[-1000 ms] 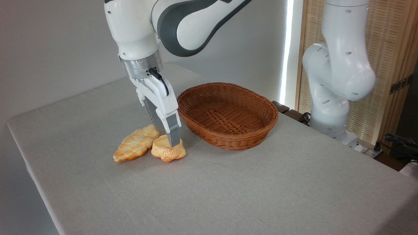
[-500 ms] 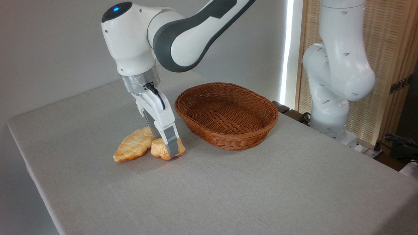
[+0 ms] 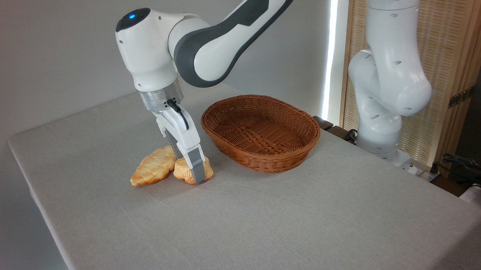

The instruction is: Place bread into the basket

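Bare table [image 3: 261, 225] in front, nothing between camera and the work area. Gripper [image 3: 193, 171] is down at cloth level, straddling the bread [image 3: 184, 172]: near finger [image 3: 197, 170] sits flat across the bun's front face, far finger is hidden behind it. Compared with a second ago the arm has dropped; the fingertip was resting near the bun's top then, now it reaches almost to the table. The drop from half a second ago is small, so the descent looks about finished. Bun reads about the same width and place as a second ago, so no sign it got nudged or squeezed on the way down. Fingers look close to it, but I cannot tell whether the grip is really clamped, since only the near finger's side shows. Bread is on the table, touching the long flat pastry [image 3: 151, 172] on its left, with the basket [image 3: 261, 132] near to its right and further back, empty. Judgement: grasp stage, nothing lifted yet. Risks: the pastry dragging along on lift and the bun slipping if caught off-centre. Arm base [image 3: 381, 117] stands behind the table's far right.
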{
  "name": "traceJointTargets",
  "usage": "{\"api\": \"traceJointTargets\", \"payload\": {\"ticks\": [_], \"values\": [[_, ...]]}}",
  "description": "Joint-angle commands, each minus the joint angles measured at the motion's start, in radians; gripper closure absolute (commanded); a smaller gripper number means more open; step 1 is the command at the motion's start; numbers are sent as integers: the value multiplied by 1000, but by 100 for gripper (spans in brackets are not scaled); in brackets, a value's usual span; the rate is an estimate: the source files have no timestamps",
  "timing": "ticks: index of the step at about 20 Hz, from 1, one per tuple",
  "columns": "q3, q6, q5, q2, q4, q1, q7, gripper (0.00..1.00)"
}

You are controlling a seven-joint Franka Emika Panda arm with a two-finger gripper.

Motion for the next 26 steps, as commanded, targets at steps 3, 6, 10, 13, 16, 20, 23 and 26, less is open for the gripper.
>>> {"api": "traceJointTargets", "payload": {"ticks": [3,6,10,13,16,20,23,26], "values": [[8,8,1,2,-2,-6,18,45],[10,8,1,1,-2,-4,20,45],[11,4,1,-2,1,-3,20,45],[11,-2,1,-4,1,-1,20,45],[11,-4,1,-5,1,0,20,45],[13,-4,1,-7,1,2,20,44],[16,-5,1,-13,3,2,20,40],[19,-34,-7,-54,6,3,20,41]]}}
